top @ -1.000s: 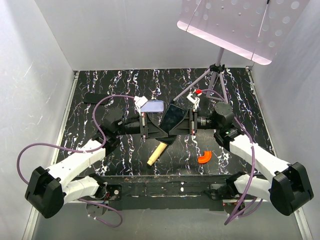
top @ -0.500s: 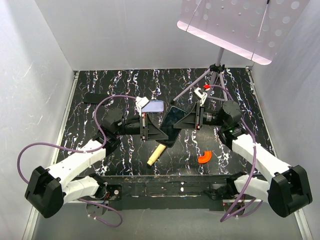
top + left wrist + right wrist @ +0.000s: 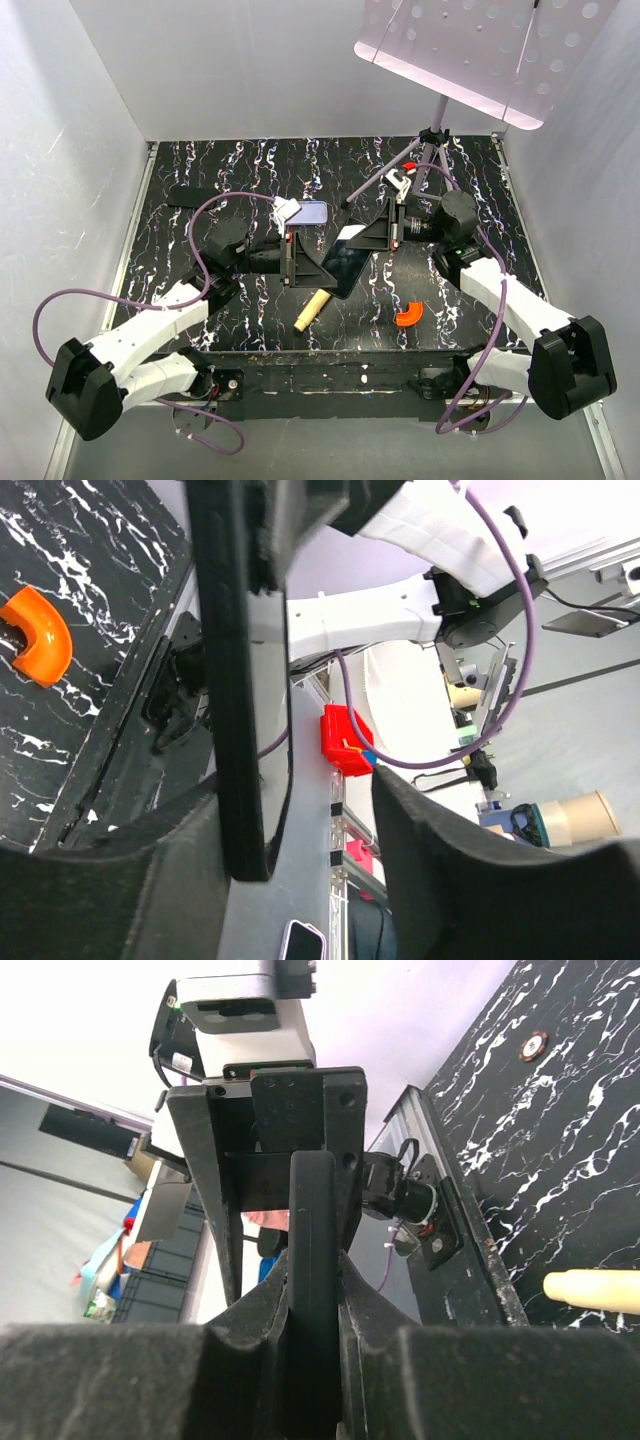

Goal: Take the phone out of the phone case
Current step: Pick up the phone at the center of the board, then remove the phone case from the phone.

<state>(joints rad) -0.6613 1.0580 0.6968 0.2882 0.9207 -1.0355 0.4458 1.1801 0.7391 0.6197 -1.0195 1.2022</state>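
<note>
Table top (image 3: 250, 165): black, veined white. Orange curved piece (image 3: 408, 316) lies near the front edge, right of centre. Cream cylinder (image 3: 314, 306) lies apart to its left. Dull black flat rectangle (image 3: 192, 195) at far left. Tripod (image 3: 432, 140) at rear right carries a perforated panel (image 3: 470, 45).
</note>
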